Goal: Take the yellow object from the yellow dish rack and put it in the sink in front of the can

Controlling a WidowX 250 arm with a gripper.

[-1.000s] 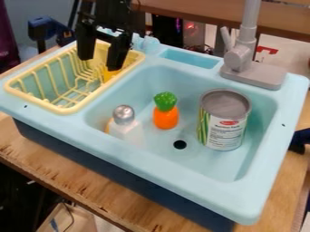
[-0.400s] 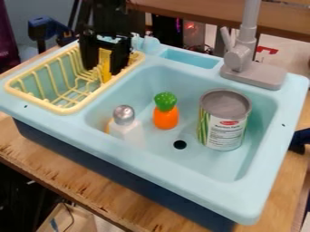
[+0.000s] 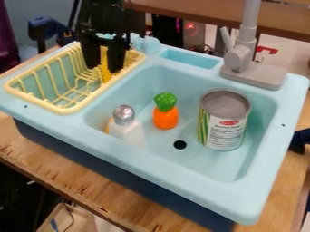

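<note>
The gripper [image 3: 104,67] hung over the far part of the rack [image 3: 77,110], right at the yellow thing [image 3: 106,71]; whether it pinched that thing or stood spread around it, I could not tell. The yellow thing was upright in the rack, which reached out from under the gripper toward the camera. Nearest after that, in the basin to the gripper's right in the view and closer to the camera, stood the carrot [image 3: 166,118], orange with a green top. The bottle [image 3: 126,129], white with a silver cap, was closer to the camera than the carrot. Farther right from the gripper were the drain [image 3: 180,144], the faucet [image 3: 241,58] on the sink's [image 3: 163,160] far rim, and the upright can [image 3: 223,124].
</note>
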